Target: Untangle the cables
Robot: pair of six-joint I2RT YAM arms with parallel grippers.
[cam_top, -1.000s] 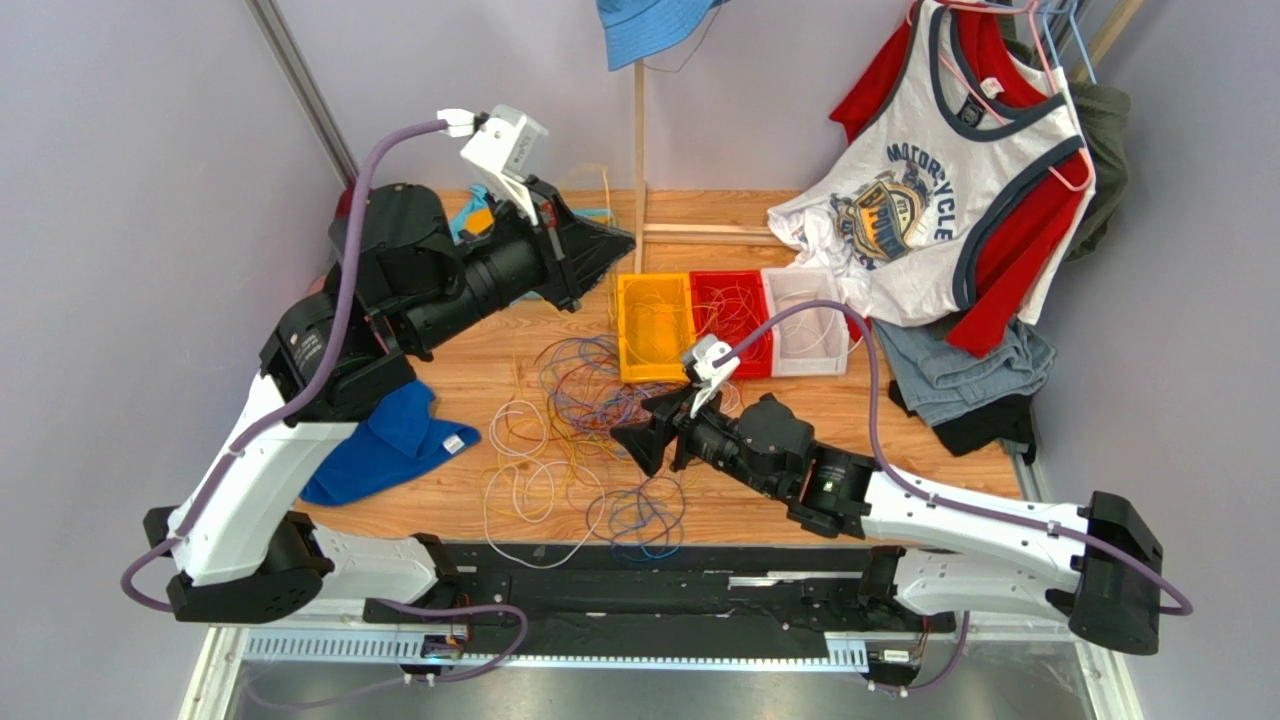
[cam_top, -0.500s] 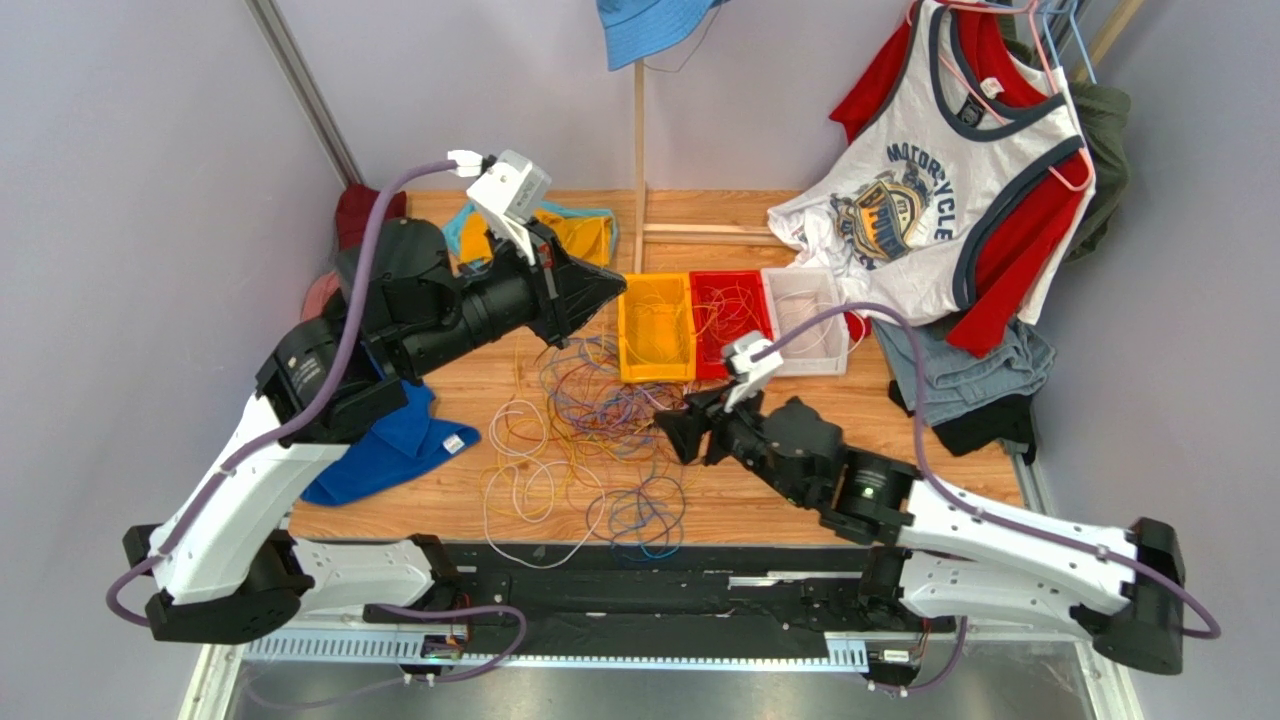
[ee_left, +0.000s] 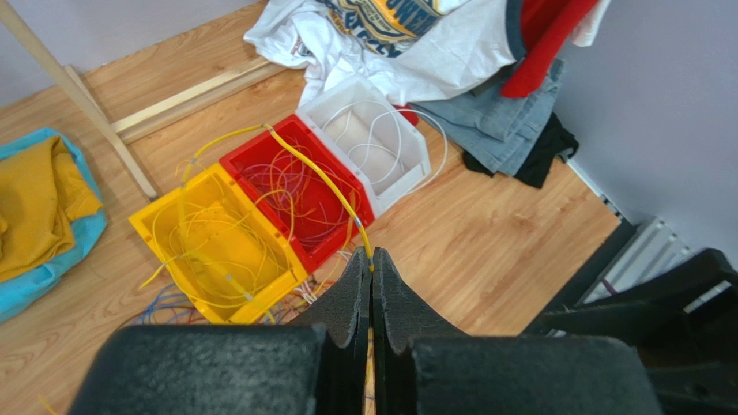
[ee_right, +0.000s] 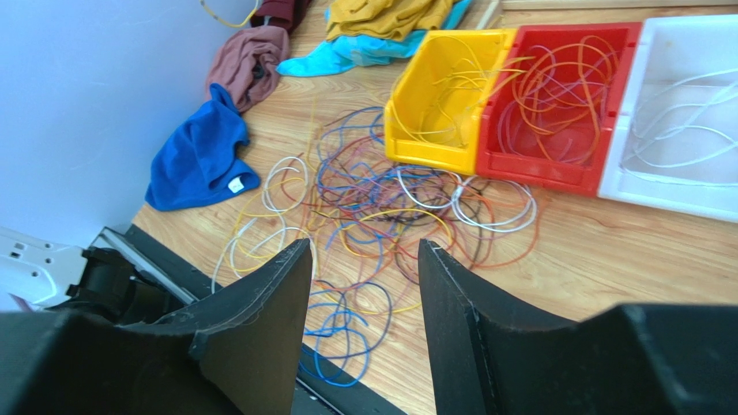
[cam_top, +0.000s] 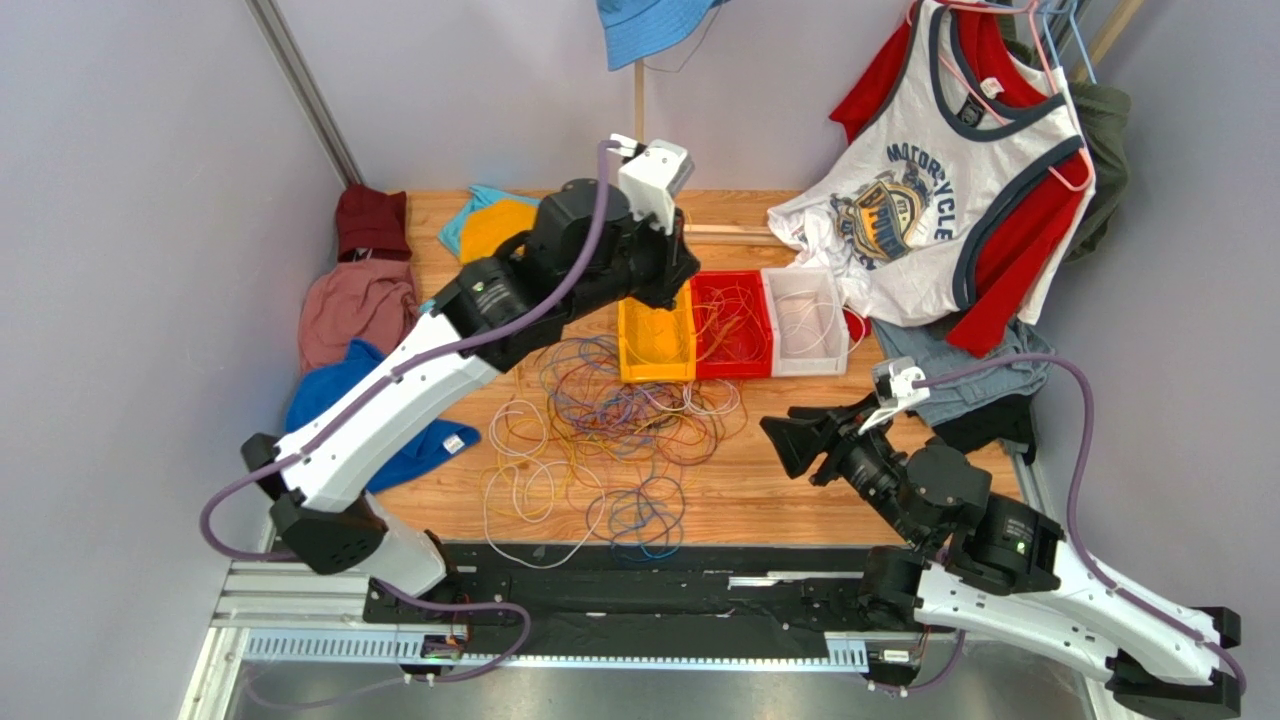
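Seen from above, the left arm (cam_top: 451, 360) reaches from its base at the near left corner of a wooden desk (cam_top: 751, 503) diagonally toward the far edge, bent sharply at the elbow, with its wrist over the far end of a yellow bin (cam_top: 657, 375). The left gripper (ee_left: 371, 255) points only slightly down, its two black fingers pressed together on a thin yellow cable (ee_left: 320, 177). This cable runs from the fingertips across a red bin (cam_top: 732, 371) to that bin's far corner. The right arm (cam_top: 977, 525) is folded low by the near right corner, forearm angled toward the middle of the desk. The right gripper (cam_top: 789, 435) hangs above the desk just right of the tangle, fingers apart with nothing between them. The cables (cam_top: 631, 420) lie in a loose tangle of white, yellow, orange, purple, blue and red loops in the middle of the desk, from just in front of the bins down to the near edge. More strands lie inside the bins, including white ones in a white bin (cam_top: 807, 366). The three bins stand touching in a row near the far edge. A T-shirt (cam_top: 902, 225) hanging over the far right corner bears the word "MOTORCYCLE" above a round emblem; its smaller lettering is too blurred to read. A blue cloth (cam_top: 391, 435) at the left edge carries a small white label (cam_top: 451, 444), its print too small to make out.
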